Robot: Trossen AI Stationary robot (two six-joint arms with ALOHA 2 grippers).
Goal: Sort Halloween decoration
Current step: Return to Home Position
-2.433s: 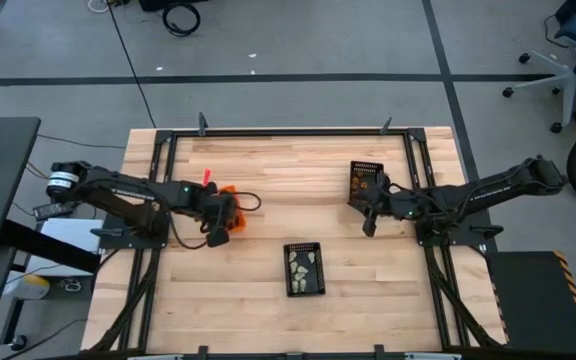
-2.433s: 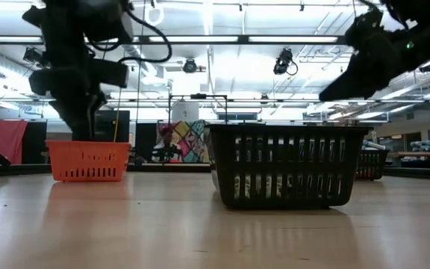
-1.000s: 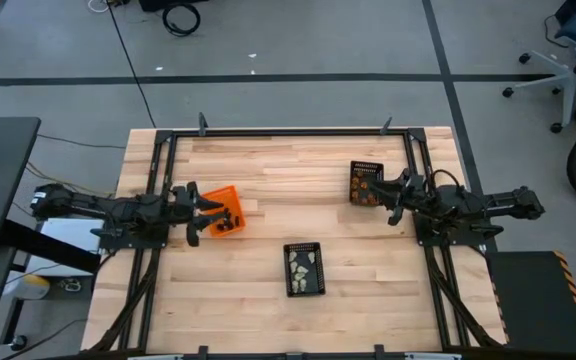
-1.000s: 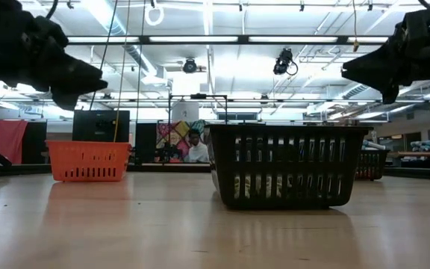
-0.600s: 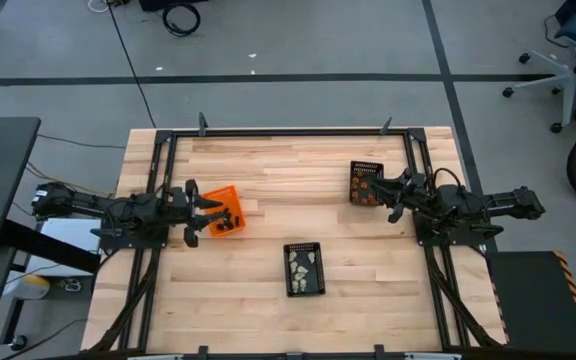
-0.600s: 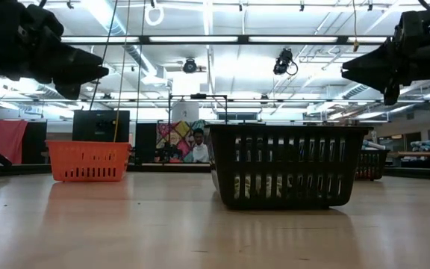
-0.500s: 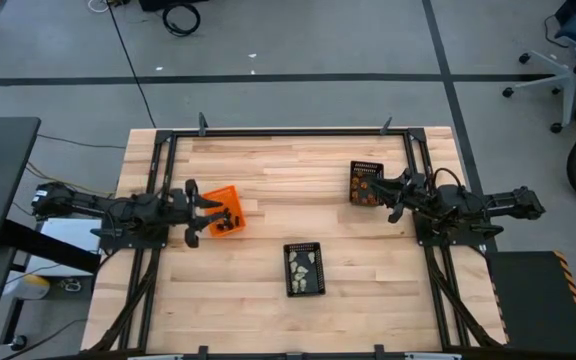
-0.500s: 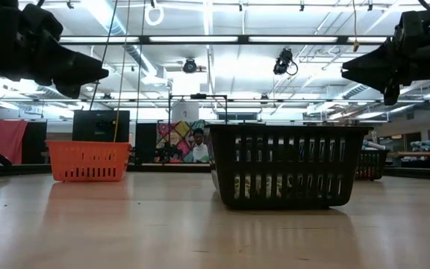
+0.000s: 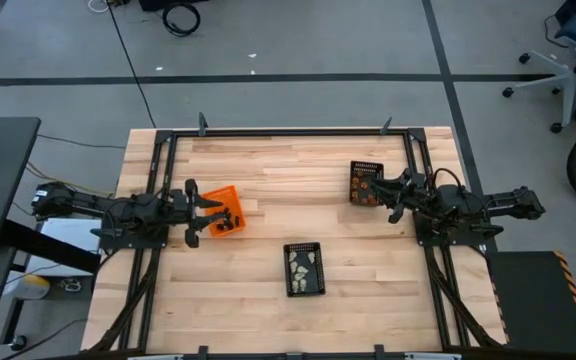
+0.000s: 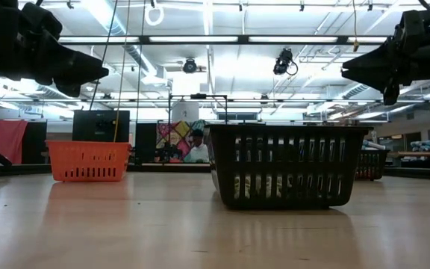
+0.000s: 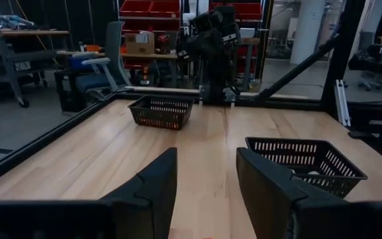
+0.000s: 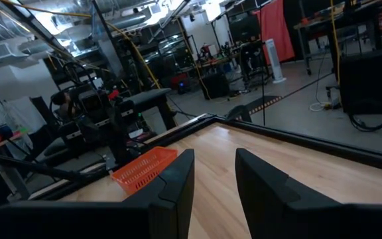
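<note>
The Halloween decoration lies sorted in three bins. Black pieces (image 9: 230, 218) sit in the orange bin (image 9: 218, 196), orange pieces (image 9: 366, 187) in the far right black mesh bin (image 9: 365, 169), and pale pieces (image 9: 306, 266) in the middle black mesh bin (image 9: 304, 288). My left gripper (image 9: 204, 208) hovers level at the orange bin's left side, open, with nothing between its fingers (image 11: 205, 159). My right gripper (image 9: 386, 192) hovers level just right of the far right bin, open and holding nothing (image 12: 214, 159).
Black frame rails (image 9: 288, 131) run round the wooden tabletop. Bare wood (image 9: 288, 200) lies between the three bins. In the low view both arms hang above bin height, the left gripper (image 10: 88, 72) over the orange bin (image 10: 88, 161). A person (image 10: 197, 148) sits in the room beyond.
My left gripper has risen and tilted up to level while staying above the orange bin's left side. The bins and pieces have kept still.
</note>
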